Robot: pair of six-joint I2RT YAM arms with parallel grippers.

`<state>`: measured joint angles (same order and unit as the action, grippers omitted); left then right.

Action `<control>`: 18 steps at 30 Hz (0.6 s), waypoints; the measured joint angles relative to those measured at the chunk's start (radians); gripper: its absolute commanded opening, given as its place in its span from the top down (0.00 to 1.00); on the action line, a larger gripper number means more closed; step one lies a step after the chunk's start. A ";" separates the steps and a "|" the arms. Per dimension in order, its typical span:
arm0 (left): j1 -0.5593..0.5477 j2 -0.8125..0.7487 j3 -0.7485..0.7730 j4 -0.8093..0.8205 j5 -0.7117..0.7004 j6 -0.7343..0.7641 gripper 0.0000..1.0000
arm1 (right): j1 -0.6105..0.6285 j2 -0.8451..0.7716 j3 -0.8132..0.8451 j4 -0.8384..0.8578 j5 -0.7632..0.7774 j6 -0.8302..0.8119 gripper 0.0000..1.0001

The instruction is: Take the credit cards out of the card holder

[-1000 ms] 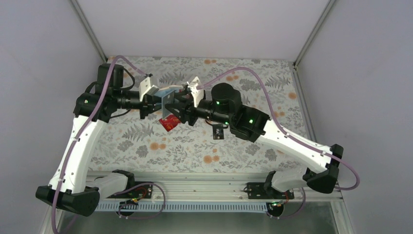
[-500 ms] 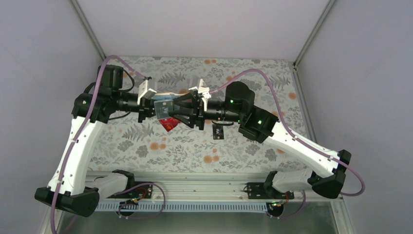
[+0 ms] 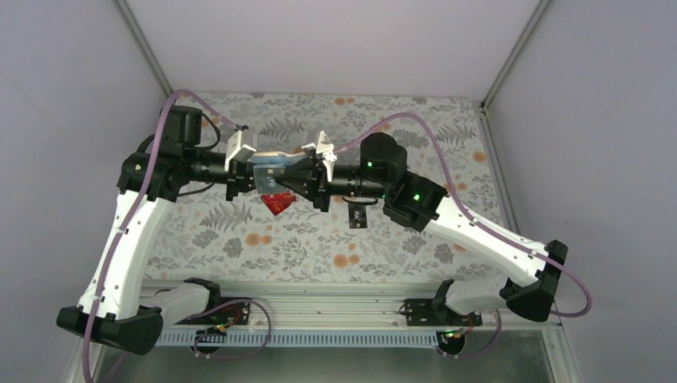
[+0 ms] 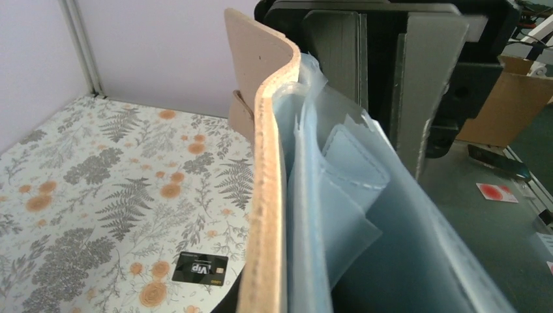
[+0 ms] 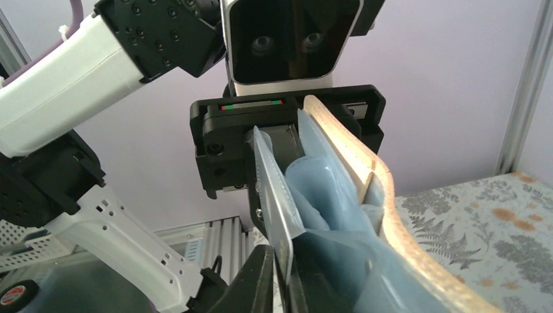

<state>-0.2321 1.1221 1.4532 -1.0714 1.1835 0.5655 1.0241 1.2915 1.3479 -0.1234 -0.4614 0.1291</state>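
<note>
Overhead, the card holder [image 3: 267, 169] is being held above the bench [image 3: 207, 239], clamped in the left fingers [image 3: 247, 180] and met by the right fingers [image 3: 303, 182]; a red card [image 3: 277, 203] and a black card [image 3: 358, 215] are lying on that bench. From the left wrist, its tan edge and pale pockets are being seen upright. From the right wrist, a thin stitched inner leaf is being pinched by the nearly closed right fingers.

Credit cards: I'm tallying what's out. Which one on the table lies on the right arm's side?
The black card with the white mark, beneath the right arm's wrist; the red card lies further left, below the card holder.
</note>
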 measured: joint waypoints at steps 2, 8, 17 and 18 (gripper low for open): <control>0.000 0.000 0.000 0.000 0.001 -0.001 0.98 | -0.003 0.005 0.000 -0.003 0.002 -0.003 0.96; -0.001 0.000 0.002 0.001 -0.003 0.000 0.56 | -0.023 -0.038 -0.033 -0.007 0.019 0.007 0.96; 0.001 0.001 0.003 -0.011 -0.013 0.059 0.33 | -0.094 -0.130 -0.060 -0.068 0.000 0.027 0.96; 0.001 0.001 0.003 -0.016 -0.005 0.068 0.30 | -0.098 -0.132 -0.060 -0.069 -0.004 0.027 0.96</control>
<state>-0.2310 1.1229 1.4567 -1.0878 1.1790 0.6334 0.9264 1.1599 1.2884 -0.1928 -0.4652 0.1566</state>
